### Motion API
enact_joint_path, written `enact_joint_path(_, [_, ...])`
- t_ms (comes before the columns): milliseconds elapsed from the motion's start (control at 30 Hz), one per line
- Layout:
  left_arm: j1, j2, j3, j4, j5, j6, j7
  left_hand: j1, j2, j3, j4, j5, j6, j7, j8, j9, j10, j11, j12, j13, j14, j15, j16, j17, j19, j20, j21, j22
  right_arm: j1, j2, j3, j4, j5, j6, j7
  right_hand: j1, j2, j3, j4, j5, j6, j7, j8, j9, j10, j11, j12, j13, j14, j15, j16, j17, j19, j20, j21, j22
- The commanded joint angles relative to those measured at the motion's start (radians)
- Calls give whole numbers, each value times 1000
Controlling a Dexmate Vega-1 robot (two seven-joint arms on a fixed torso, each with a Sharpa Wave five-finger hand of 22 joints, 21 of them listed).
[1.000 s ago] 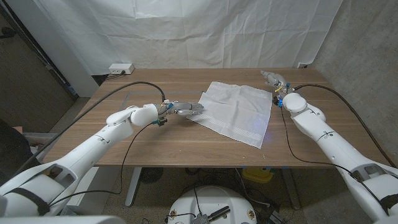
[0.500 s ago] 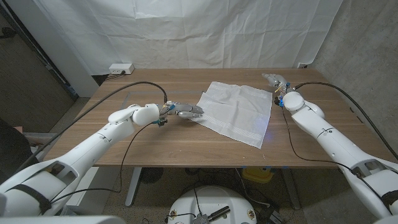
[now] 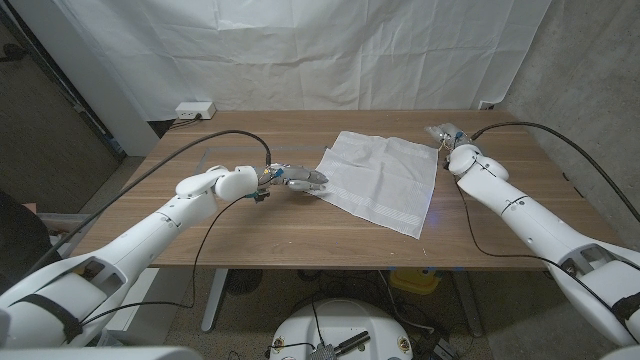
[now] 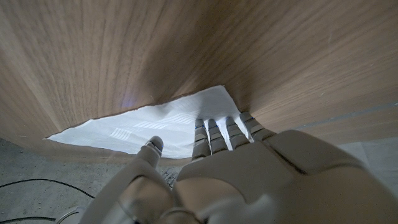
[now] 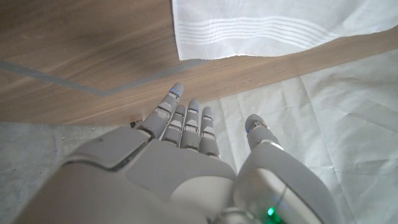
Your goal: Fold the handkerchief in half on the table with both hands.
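Handkerchief [image 3: 381, 180] lies spread on surface [image 3: 250, 215], right of centre. Left hand [image 3: 298, 178] at its left corner, fingers extended w/ tips on the cloth, holding nothing. Right hand [image 3: 447, 134] just beyond its far right corner, fingers apart, empty.

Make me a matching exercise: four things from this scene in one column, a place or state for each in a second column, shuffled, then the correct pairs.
Things:
1. handkerchief
2. left hand
3. right hand
4. power strip

Places or states:
A. fingertips at the cloth's left corner
B. at the table's far left corner
C. spread open and unfolded on the table
D. open, beside the cloth's far right corner

Pairs: 1-C, 2-A, 3-D, 4-B
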State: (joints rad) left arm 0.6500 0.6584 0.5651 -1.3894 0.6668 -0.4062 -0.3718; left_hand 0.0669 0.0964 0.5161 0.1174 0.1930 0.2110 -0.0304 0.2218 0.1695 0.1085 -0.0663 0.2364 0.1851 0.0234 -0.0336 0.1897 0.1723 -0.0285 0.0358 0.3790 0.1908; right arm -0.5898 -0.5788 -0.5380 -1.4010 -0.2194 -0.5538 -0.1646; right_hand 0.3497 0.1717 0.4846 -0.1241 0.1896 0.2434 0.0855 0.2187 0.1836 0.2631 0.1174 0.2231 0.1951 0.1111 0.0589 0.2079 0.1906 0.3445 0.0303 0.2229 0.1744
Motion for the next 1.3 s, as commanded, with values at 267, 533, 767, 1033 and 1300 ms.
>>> enact_joint_path(267, [-1,-2,-2,3,3,-4,-6,-3,-1,-5,3,7,7,1,-8,6,10,-4,1,3,0,-16,-1,1,10,-5,1,1,131,-3,-250,59,-233,-215,66,16,-39,-10,-17,-9,27,-18,3,5,-19,-19,-4,3,-11,-2,-6,-1,-13,12,-8,2])
enact_joint_path(533, [-2,-3,-2,4,0,-3,-8,-3,0,-4,3,8,5,-1,-13,6,5,-1,-4,3,-4,-18,-4,1,11,-6,-1,1,163,17,-302,108,-281,-229,58,14,-72,-31,-24,-6,68,-42,11,7,-23,-36,-8,3,-13,-6,-10,-2,-13,15,-11,2])
enact_joint_path(767, [-1,-5,-2,3,1,-1,-6,-3,1,-4,3,8,3,1,-17,6,4,-1,-7,3,-7,-17,-5,1,11,-9,-2,1,200,62,-348,188,-320,-272,56,30,-78,-32,-33,0,89,-50,13,8,-14,-46,-5,2,2,-18,-8,-4,2,13,-8,2])
enact_joint_path(1033, [0,-5,-4,2,-4,1,-10,-4,1,-4,4,9,3,0,-20,6,3,-2,-9,3,-8,-17,-6,1,12,-10,-3,1,221,88,-376,257,-335,-287,62,62,-77,-25,-44,7,115,-58,17,8,5,-57,-1,2,18,-30,-7,-7,23,7,-4,1])
enact_joint_path(1300, [-4,-6,-2,8,-4,-5,-7,-5,1,-4,4,9,3,1,-23,6,3,-2,-11,3,-9,-16,-7,1,13,-10,-4,1,233,98,-405,279,-357,-301,72,99,-81,-19,-54,14,139,-55,20,9,27,-58,4,1,37,-36,-6,-8,41,6,-2,1])
